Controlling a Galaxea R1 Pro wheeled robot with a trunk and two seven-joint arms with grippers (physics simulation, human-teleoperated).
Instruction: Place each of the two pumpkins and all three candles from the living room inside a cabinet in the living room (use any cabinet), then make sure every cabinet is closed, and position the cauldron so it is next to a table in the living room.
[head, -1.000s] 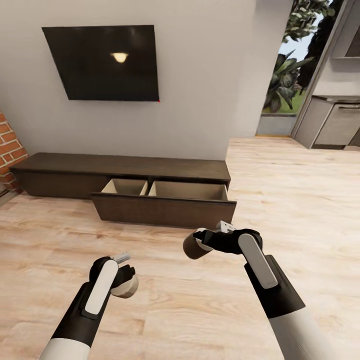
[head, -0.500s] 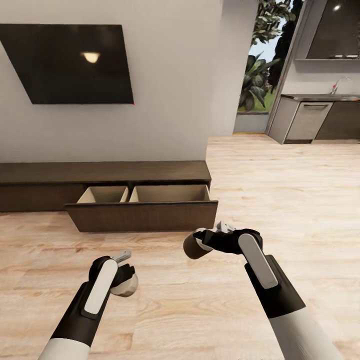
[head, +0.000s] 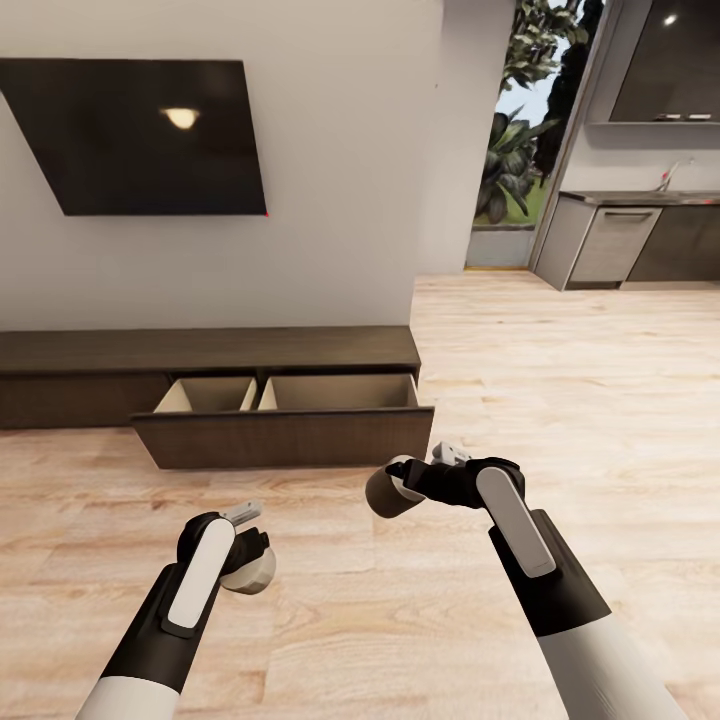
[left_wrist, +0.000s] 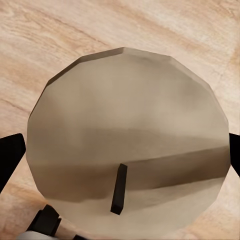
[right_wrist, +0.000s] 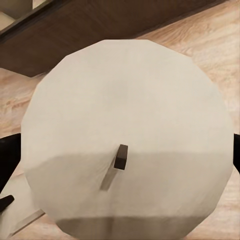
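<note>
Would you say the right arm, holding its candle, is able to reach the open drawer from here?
Probably not yet: the right pincer holding the brown candle hangs over bare floor short of the open drawer, though nothing blocks the way.

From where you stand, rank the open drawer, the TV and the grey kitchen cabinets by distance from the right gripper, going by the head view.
1. Open drawer of the low cabinet, just ahead of the right gripper, slightly left.
2. TV, on the wall above, left.
3. Grey kitchen cabinets, far right, beyond the living room.
</note>
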